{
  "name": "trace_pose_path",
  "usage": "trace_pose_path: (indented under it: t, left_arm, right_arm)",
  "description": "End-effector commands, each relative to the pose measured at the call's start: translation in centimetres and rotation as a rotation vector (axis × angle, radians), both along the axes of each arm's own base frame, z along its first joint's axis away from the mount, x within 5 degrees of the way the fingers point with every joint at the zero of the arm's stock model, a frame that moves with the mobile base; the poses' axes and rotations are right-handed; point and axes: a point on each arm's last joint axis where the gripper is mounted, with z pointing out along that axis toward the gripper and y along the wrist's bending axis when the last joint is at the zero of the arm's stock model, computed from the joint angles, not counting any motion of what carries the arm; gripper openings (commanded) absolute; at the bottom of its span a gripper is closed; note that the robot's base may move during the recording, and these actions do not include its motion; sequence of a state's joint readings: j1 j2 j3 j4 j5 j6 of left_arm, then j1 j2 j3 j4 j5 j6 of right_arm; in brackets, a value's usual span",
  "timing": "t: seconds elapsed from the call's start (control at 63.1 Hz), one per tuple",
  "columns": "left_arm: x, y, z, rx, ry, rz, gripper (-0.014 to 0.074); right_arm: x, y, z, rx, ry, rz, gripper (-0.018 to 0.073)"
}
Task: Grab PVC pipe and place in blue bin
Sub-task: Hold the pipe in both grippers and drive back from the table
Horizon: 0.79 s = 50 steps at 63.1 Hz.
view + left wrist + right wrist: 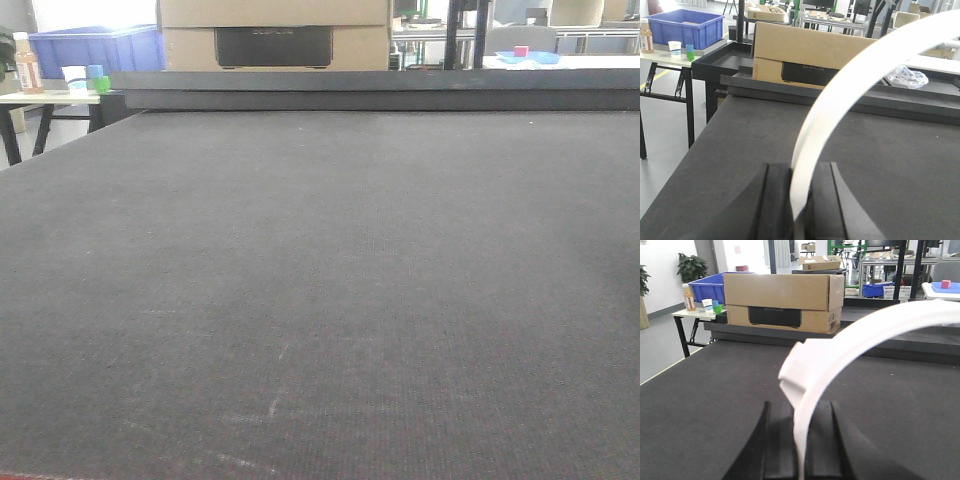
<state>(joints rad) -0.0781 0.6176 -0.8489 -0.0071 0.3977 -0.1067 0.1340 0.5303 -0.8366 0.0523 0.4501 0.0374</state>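
White curved plastic PVC pipe is grabbed, clamped in the left gripper. The right gripper pinches a like white arc; whether it is the same piece is unclear. Placing remains, as the blue plastic bin sits far left behind a side table. Both wrists point level, far across the table.

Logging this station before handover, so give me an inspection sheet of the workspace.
Surface: dark mat, faint scuffs.
Job's things: PVC pipe in left wrist view; similar white arc in right; one piece or two, cannot tell; blue bin behind side table.
Clutter: cardboard box; bottle and cups by bin.
Grippers: left pincer shut on pipe; right pincer shut on arc.
Cables: nothing seen.
Surroundings: shelving, potted plant.
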Motion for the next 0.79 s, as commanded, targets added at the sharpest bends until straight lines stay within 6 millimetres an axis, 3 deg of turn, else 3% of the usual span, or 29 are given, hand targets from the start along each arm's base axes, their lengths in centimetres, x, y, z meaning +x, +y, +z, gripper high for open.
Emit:
trace_pose_path:
  t: [0.0, 0.777]
  left_arm:
    - [-0.11, 0.02, 0.32, -0.010, -0.032, 0.001, -0.0111]
    - [-0.11, 0.02, 0.32, -0.010, -0.032, 0.001, -0.0111]
  right_arm:
    - [-0.15, -0.07, 0.35, -0.008, -0.038, -0.005, -0.0168]
    - [-0.15, -0.07, 0.35, -0.008, -0.038, -0.005, -0.0168]
